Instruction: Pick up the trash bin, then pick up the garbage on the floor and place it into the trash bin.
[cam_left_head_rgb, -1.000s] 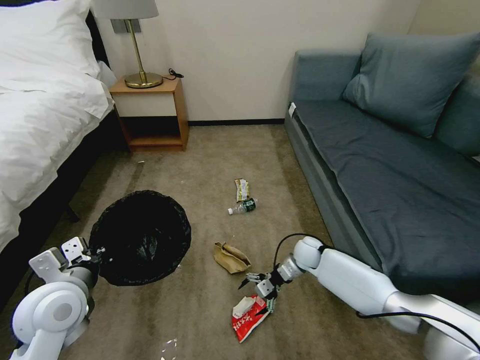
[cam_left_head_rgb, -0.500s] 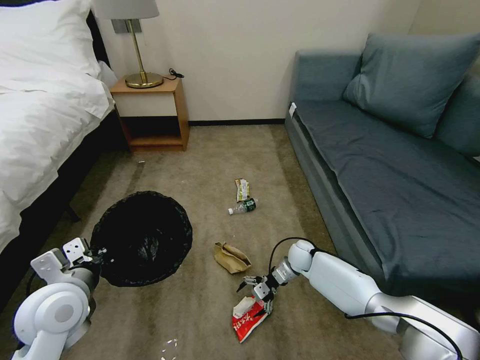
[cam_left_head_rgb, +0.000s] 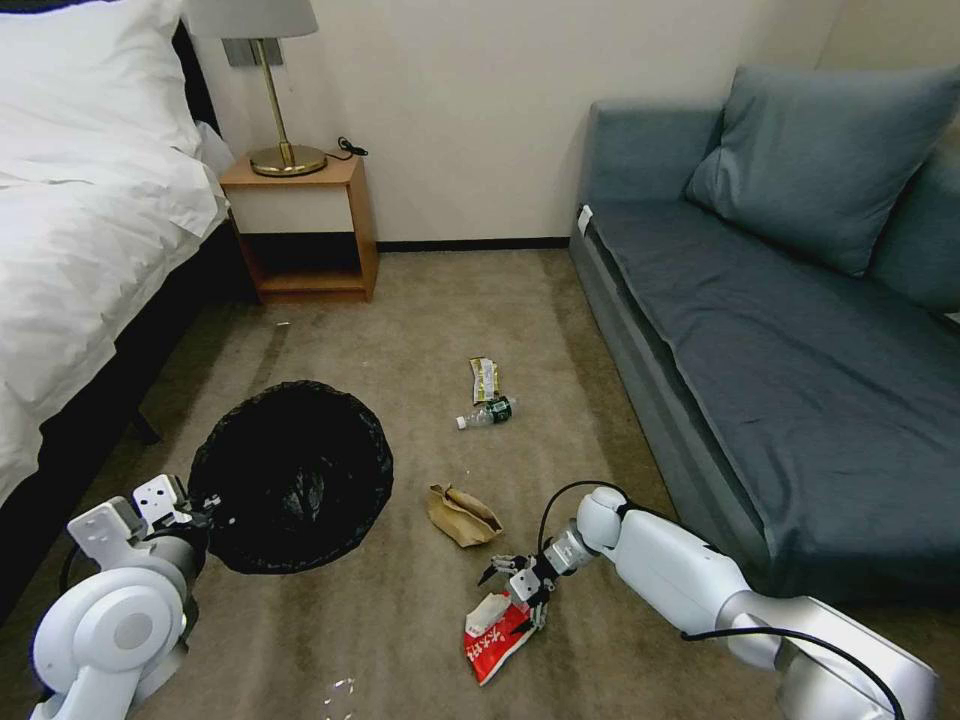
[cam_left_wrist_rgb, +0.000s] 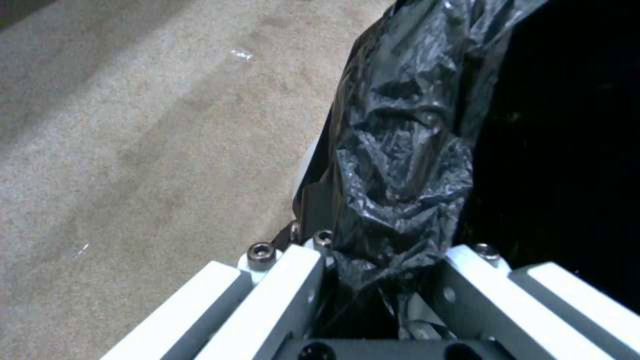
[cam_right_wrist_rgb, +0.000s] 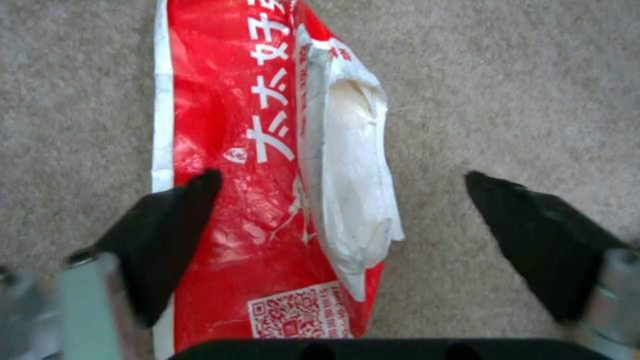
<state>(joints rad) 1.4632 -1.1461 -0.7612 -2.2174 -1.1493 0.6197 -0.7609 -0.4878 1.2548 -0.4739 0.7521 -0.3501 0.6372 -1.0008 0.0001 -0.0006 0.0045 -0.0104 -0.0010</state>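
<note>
The right gripper (cam_left_head_rgb: 513, 586) hangs low over the carpet (cam_left_head_rgb: 420, 320) with its two dark fingers (cam_right_wrist_rgb: 167, 235) spread wide apart, one tip over the red face of the red-and-white snack packet (cam_left_head_rgb: 494, 636) and the other over bare carpet just beside it; the right wrist view shows the packet (cam_right_wrist_rgb: 267, 165) lying flat between them, its red face printed with white characters and a QR code near one end, its crumpled white torn flap sitting roughly midway. The left gripper (cam_left_head_rgb: 205, 503) is clamped on the rim of the trash bin (cam_left_head_rgb: 292, 477); the left wrist view shows its white fingers (cam_left_wrist_rgb: 287, 295) pinching a bunched fold of the glossy black bag liner (cam_left_wrist_rgb: 400, 165) with a sliver of the white bin wall beside it. The bin sits to the robot's left, its black mouth facing up, well apart from the packet. Between bin and packet, a little farther off, lies the tan paper bag (cam_left_head_rgb: 462, 515) on the carpet. Farther still, near the middle of the floor, the small clear bottle (cam_left_head_rgb: 486, 413) with a green label lies on its side, just beside the yellow-brown wrapper (cam_left_head_rgb: 484, 379). A grey sofa (cam_left_head_rgb: 780, 350) runs along the right, a white bed (cam_left_head_rgb: 80, 240) along the left, with a wooden nightstand (cam_left_head_rgb: 300, 225) carrying a brass lamp (cam_left_head_rgb: 275, 90) against the far wall.
</note>
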